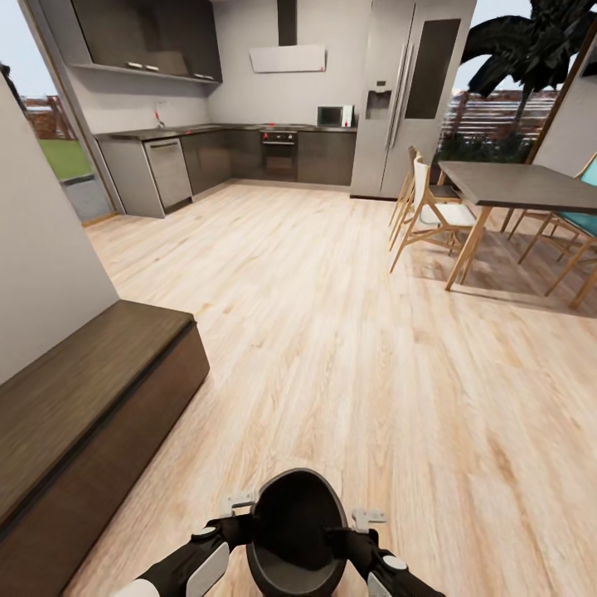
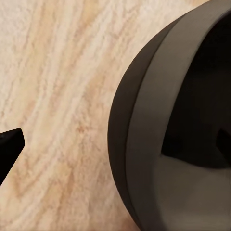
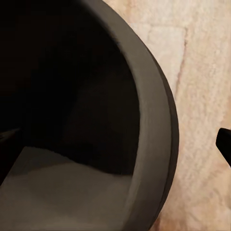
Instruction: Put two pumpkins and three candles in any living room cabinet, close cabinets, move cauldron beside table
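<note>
Head view first: the cauldron (image 1: 297, 531) sits low and central, between both arms, its wide mouth tipped toward the camera. The left gripper (image 1: 242, 516) is open around the rim on one side and the right gripper (image 1: 358, 531) on the other, each with one finger inside the pot and one outside, clear of the wall. To the left runs the long dark cabinet (image 1: 83, 414), its fronts shut, against a pale wall; ahead-right stands a dining table (image 1: 522, 184) with chairs (image 1: 431, 211), and the kitchen lies beyond. Left wrist view: the cauldron's rim (image 2: 144, 144) curves past, a dark fingertip (image 2: 9, 147) outside it over the floor, another showing inside. Right wrist view: same story, black interior (image 3: 72, 96), one fingertip (image 3: 224, 142) outside the rim.
</note>
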